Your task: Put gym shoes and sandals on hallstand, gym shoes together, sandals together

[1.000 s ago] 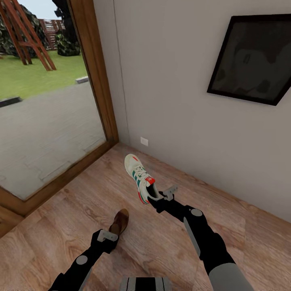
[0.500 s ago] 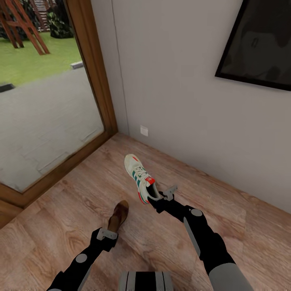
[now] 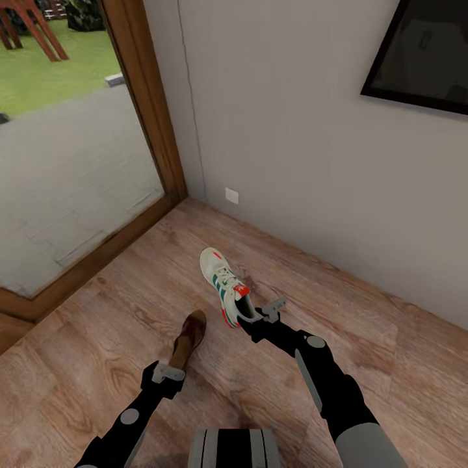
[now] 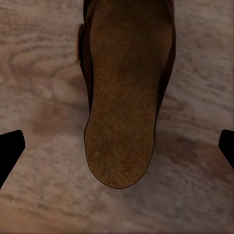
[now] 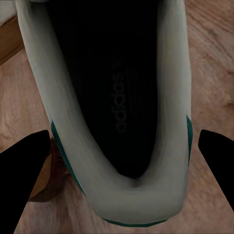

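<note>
Fingers of your right gripper still clamp the gym shoe aloft; left fingers are open above the sandal on the floor. Your view has swung: wood-grain floor, grey wall, glass door.

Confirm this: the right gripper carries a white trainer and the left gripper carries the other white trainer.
Wrong on the left. In the head view the left gripper is empty above a brown sandal; the right gripper does carry the white trainer.
</note>
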